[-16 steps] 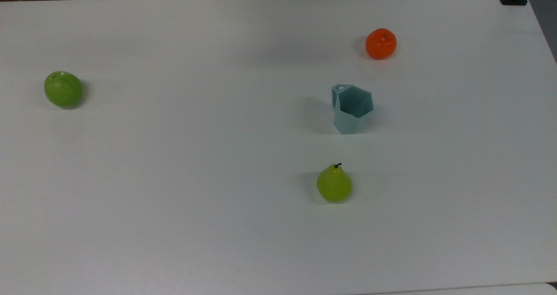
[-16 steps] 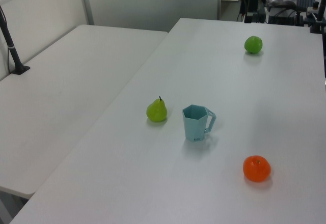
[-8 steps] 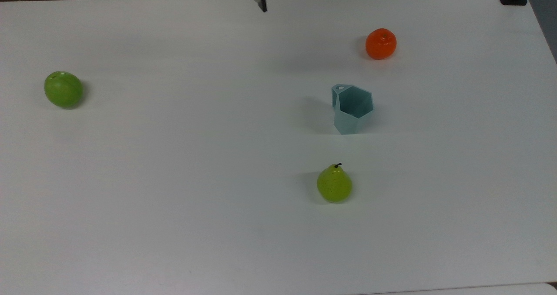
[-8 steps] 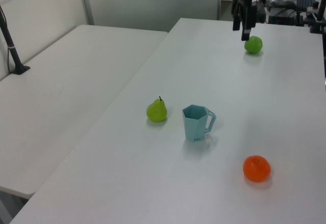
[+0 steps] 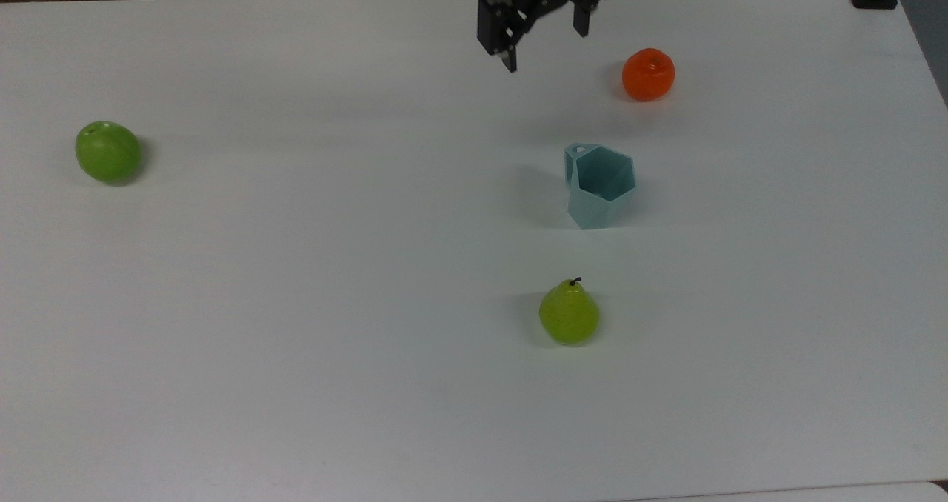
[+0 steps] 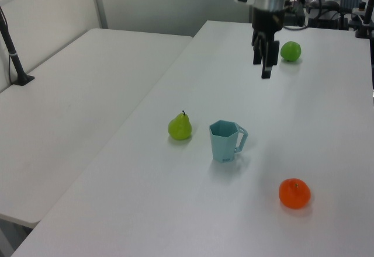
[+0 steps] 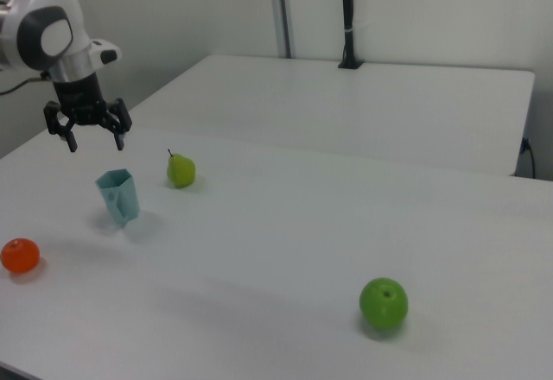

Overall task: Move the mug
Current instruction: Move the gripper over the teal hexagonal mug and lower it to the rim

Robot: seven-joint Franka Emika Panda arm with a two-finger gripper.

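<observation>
**Gripper spread wide above the table, mug standing free**

We see the mug (image 5: 600, 185) upright on the white table (image 5: 296, 302), touched by nothing. In the top view it stands between the orange (image 5: 648, 75) above it and the pear (image 5: 569, 314) below it, apart from both. In the left view its handle points to the left view's right, with the pear (image 6: 180, 127) near on its other side and the orange (image 6: 294, 193) lower right. The green apple (image 5: 108, 152) lies well apart, far toward the top view's left.

Our gripper (image 7: 92, 140) hangs in the air with its fingers spread apart and nothing between them. In the right view it hovers above the mug (image 7: 117, 196), slightly to the right view's left.
</observation>
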